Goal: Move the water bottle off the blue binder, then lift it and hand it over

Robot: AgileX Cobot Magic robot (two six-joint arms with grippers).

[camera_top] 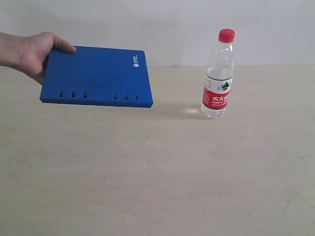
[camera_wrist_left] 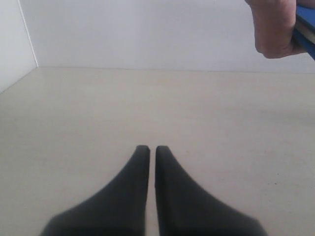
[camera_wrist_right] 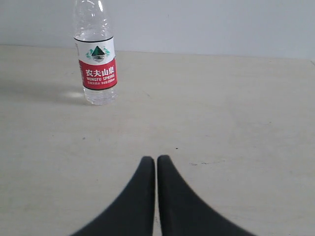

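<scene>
A person's hand [camera_top: 29,54] holds the blue binder [camera_top: 98,74] in the air above the table at the left, spine slots facing the camera. The water bottle [camera_top: 218,73], clear with a red cap and a red-white label, stands upright on the table at the right, apart from the binder. In the right wrist view the water bottle [camera_wrist_right: 96,59] stands well ahead of my right gripper [camera_wrist_right: 156,159], which is shut and empty. My left gripper [camera_wrist_left: 149,148] is shut and empty over bare table; the hand [camera_wrist_left: 273,27] and a corner of the binder [camera_wrist_left: 306,24] show far ahead. Neither gripper appears in the exterior view.
The pale wooden table [camera_top: 157,177] runs back to a white wall [camera_top: 172,24]. A second wall [camera_wrist_left: 12,39] meets the table at one side in the left wrist view.
</scene>
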